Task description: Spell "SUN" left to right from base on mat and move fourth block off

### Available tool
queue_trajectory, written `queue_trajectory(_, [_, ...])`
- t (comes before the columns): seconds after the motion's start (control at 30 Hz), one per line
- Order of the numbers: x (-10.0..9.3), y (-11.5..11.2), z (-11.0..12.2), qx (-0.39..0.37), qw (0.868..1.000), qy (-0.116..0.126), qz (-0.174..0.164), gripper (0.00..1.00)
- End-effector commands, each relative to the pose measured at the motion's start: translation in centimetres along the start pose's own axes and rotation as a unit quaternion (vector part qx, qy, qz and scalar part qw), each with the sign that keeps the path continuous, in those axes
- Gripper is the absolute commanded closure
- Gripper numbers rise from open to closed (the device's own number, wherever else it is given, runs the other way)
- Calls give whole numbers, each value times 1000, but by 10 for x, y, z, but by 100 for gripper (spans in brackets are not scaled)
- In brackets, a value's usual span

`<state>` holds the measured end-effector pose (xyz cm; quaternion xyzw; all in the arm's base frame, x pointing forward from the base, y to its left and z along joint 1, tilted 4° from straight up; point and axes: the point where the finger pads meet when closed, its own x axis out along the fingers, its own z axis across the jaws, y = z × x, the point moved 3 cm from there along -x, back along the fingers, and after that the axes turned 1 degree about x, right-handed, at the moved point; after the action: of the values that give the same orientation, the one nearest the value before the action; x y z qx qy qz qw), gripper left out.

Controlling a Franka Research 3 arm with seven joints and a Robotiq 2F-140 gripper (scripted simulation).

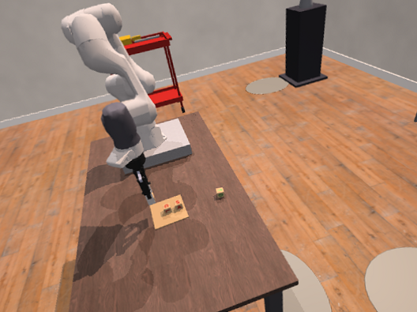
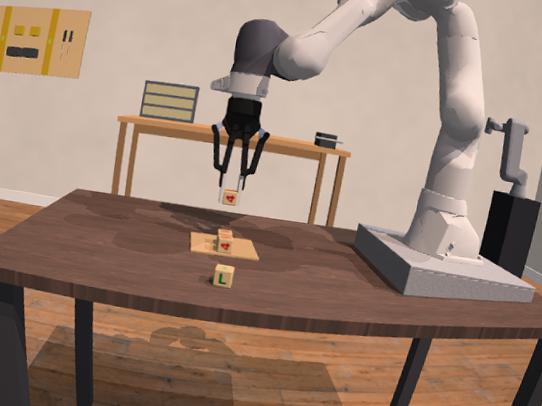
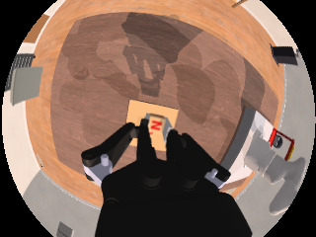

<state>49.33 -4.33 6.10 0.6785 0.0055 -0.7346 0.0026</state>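
Note:
My gripper is shut on a wooden block with a red N on top. It holds the block in the air above the table, over the mat's left end in the top view. The tan mat lies flat on the table. Two red-lettered blocks sit side by side on it, the U block and the S block. In the exterior view they overlap into one shape. The block with a green L lies on the bare table, off the mat.
The robot's grey base plate stands at the far end of the table in the top view. The L block lies between the mat and the table's long edge.

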Motion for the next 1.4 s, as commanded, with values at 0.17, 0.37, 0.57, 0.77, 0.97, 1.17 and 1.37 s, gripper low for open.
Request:
queue_trajectory(0.17, [33,1,-2,9,1000,4,1,84])
queue_trajectory(0.37, [56,1,-2,9,1000,4,1,84])
queue_trajectory(0.57, [73,1,-2,9,1000,4,1,84])
queue_trajectory(0.77, [77,1,-2,9,1000,4,1,84])
queue_trajectory(0.97, [77,1,-2,9,1000,4,1,84])
queue_trajectory(1.17, [77,1,-2,9,1000,4,1,84])
queue_trajectory(1.37, [77,1,-2,9,1000,4,1,84])
